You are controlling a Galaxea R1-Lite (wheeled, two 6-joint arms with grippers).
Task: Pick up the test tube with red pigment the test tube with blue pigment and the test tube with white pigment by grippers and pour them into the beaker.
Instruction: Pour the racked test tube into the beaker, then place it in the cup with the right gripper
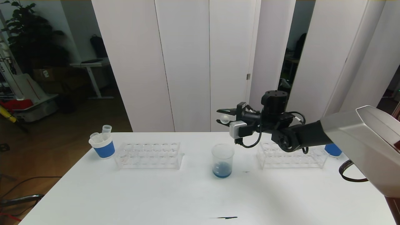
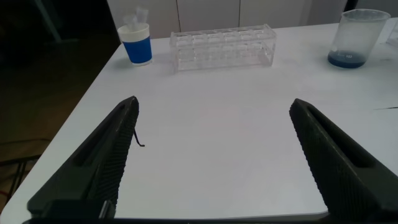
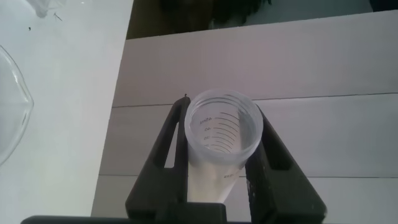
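Beaker (image 1: 222, 160) stands upright on the white surface (image 1: 156, 193), between two clear tube racks, with blue liquid pooled in its bottom. No writing can be made out on its wall in the head view.

In the right wrist view, the test tube with white pigment (image 3: 222, 140) shows printed graduation lines and small figures down its inner wall, too small to read. Its open mouth faces the camera and whitish liquid lies along its lower side. The right gripper (image 1: 222, 118) is pinched on this tube, one black finger on either side. In the head view the gripper is raised above the surface, higher than the beaker's rim and over it or a little behind it; whether it is straight above cannot be told. The tube lies roughly level in the grip, its open mouth showing between the fingertips.

The left gripper (image 2: 214, 162) hangs low over the near left part of the surface with its fingers (image 2: 106, 158) spread wide and nothing between them.

The left rack (image 1: 149, 155) sits left of the beaker, and a white paper cup with a blue band (image 1: 102, 145) beside it holds clear tubes. The right rack (image 1: 292, 157) lies partly behind the right arm.
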